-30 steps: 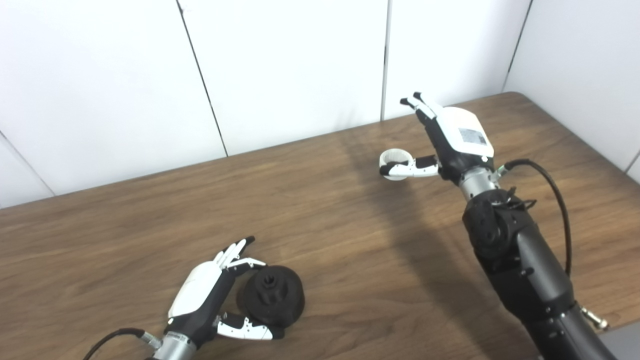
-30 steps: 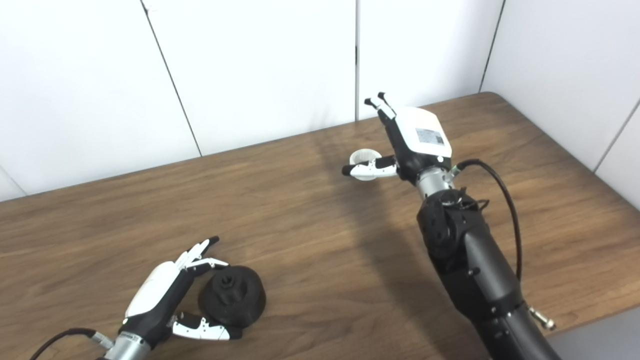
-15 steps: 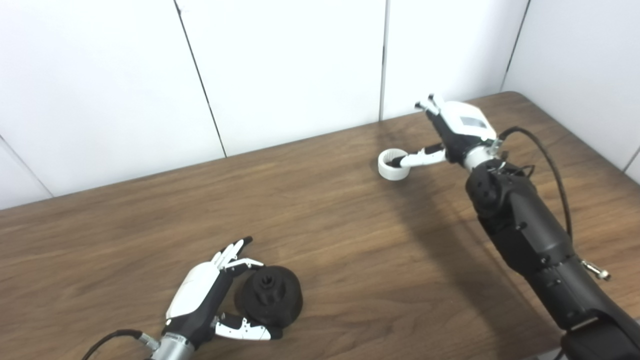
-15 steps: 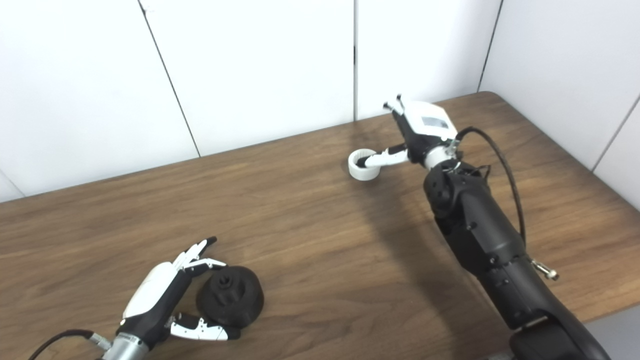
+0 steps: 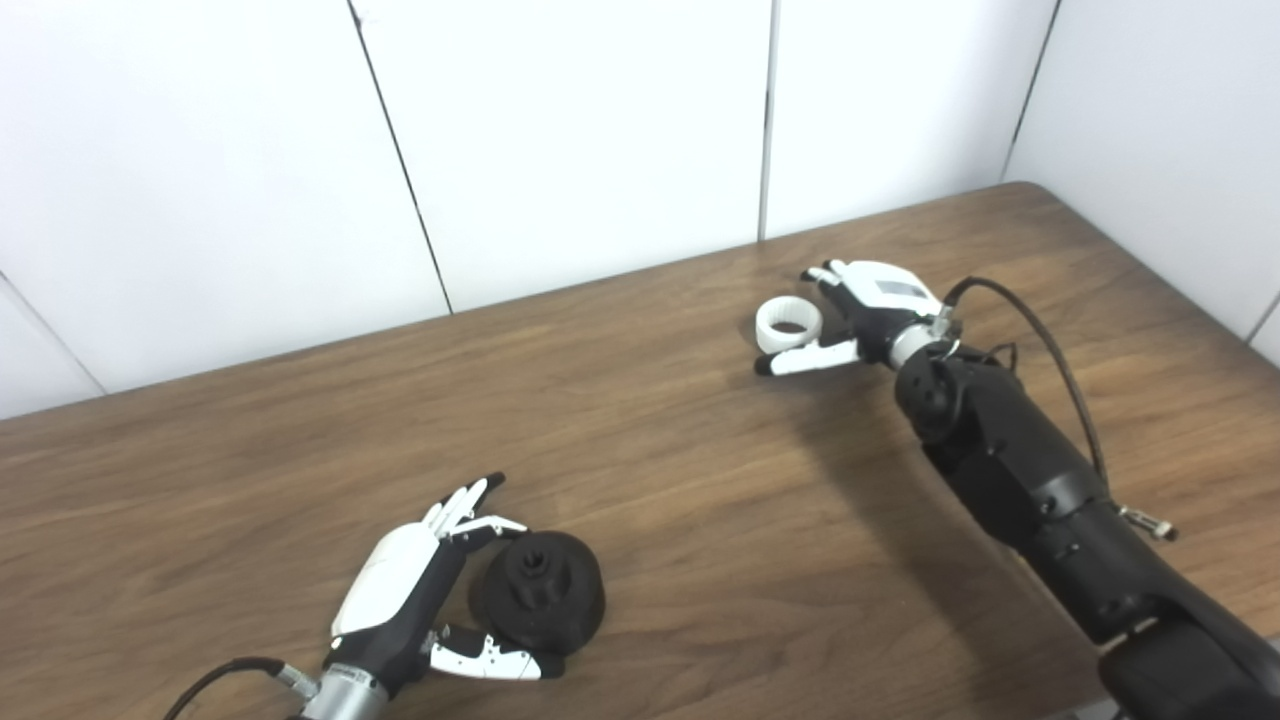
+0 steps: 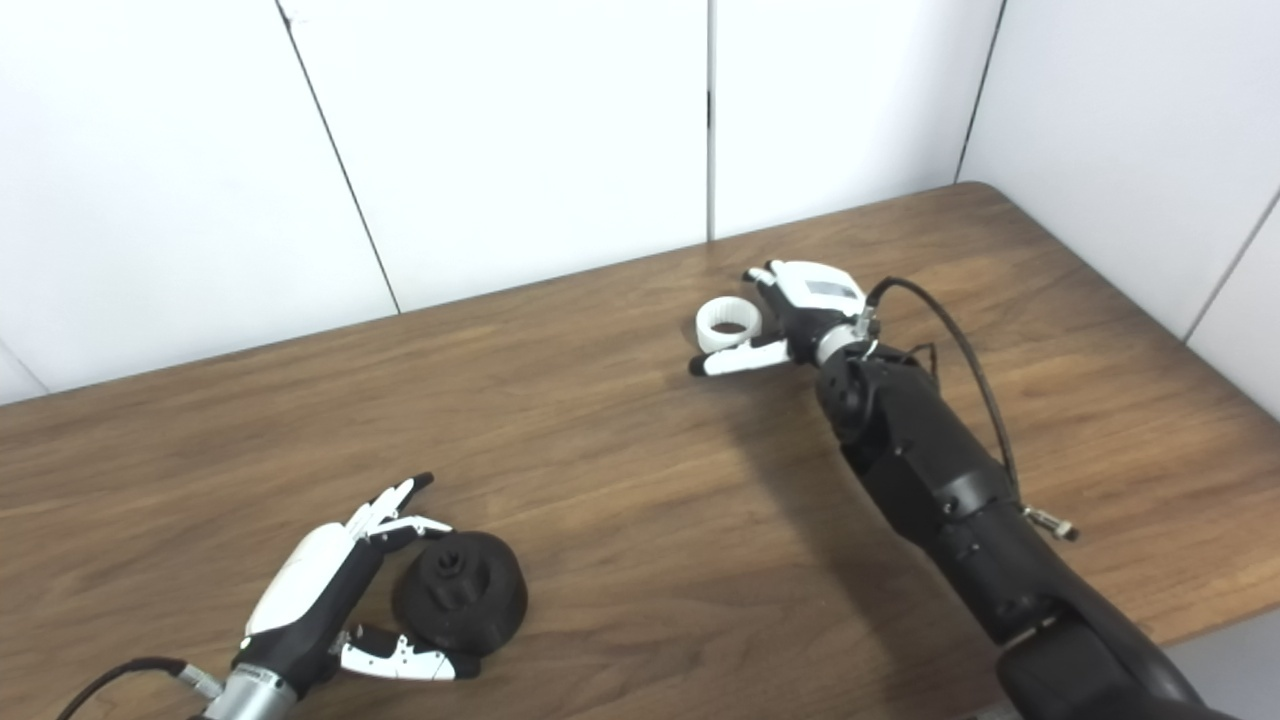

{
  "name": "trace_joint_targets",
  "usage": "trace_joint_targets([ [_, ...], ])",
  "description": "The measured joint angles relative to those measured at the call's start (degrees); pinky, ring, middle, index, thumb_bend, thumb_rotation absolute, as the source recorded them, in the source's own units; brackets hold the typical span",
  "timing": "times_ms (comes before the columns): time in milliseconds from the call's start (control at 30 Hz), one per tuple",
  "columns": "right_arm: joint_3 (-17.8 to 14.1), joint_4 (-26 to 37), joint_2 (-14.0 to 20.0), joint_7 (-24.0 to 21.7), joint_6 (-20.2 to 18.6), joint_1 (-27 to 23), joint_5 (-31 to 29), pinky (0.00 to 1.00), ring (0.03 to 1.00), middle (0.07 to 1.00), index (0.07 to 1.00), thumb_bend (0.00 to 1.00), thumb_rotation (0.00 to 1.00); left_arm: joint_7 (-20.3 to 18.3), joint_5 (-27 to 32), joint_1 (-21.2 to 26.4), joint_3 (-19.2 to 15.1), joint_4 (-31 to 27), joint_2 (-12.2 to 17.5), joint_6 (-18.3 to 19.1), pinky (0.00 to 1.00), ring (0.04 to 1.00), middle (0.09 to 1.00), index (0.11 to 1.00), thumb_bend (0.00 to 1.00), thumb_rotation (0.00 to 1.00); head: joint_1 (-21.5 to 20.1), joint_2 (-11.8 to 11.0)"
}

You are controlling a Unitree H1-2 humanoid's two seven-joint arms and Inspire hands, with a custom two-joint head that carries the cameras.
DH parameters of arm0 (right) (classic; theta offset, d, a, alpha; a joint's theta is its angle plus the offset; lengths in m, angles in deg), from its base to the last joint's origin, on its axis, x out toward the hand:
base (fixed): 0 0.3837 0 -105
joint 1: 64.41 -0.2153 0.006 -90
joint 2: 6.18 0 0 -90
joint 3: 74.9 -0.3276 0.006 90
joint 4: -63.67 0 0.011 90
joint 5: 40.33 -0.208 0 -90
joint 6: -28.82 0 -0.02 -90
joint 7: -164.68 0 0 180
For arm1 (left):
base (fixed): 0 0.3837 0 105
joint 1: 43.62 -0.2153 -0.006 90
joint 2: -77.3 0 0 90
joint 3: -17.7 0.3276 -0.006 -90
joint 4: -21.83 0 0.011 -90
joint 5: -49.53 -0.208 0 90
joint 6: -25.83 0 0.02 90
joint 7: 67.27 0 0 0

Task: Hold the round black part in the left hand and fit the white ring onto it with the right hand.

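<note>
Item: round black part [image 5: 538, 592]. Location: near edge of the wooden desk [image 5: 640, 420], resting flat, hub upward. Cupped by the left hand [image 5: 405, 590]; fingers [image 5: 470, 497] are spread along its far side and the thumb lies against its near side. No firm clasp is seen; the part is not lifted.

Item: white ring [image 5: 788, 325]. Location: far right area of the desk, lying flat, well apart from the black part. The right hand [image 5: 872, 305] is lowered just beside it, fingers spread and unclenched, thumb stretched along the ring's near side. Nothing is held; contact with the ring cannot be told.

Step judged in hand: pick-up of the ring, with the black part yet to be gripped.

Handling notes: the ring's wall should be pinched between thumb and fingers from opposite sides, and kept level. The black part should be clasped securely before the ring is carried across. A light ring is likely to slide if nudged sideways.
</note>
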Motion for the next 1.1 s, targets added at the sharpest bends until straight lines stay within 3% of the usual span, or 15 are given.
trace_joint_targets([
  [267, 1.04, -1.1, -0.22, 0.16, 0.0, -0.75, -0.87, 0.91, 0.997, 1.0, 0.961, 1.0, 0.76, -0.33, -0.05, -0.01, -0.22, -0.04, -0.19, 0.05, 1.0, 1.0, 1.0, 0.61, 0.97, 0.33, 0.61, 0.0],
  [533, 2.31, -2.17, -0.31, 2.84, 0.27, -0.81, -0.92, 0.89, 0.963, 1.0, 0.905, 0.96, 0.6, -0.73, -0.46, -0.22, -0.23, -0.72, -0.23, 0.25, 1.0, 1.0, 1.0, 0.614, 0.96, 0.35, 0.97, 0.17],
  [1100, 1.92, -3.93, -0.04, 6.65, 0.89, -0.8, -1.64, 0.87, 0.954, 0.991, 0.889, 0.92, 0.54, -1.01, -0.44, -1.1, -0.67, -1.47, -0.21, 0.26, 1.0, 1.0, 1.0, 0.612, 0.96, 0.34, 0.62, 0.62],
])
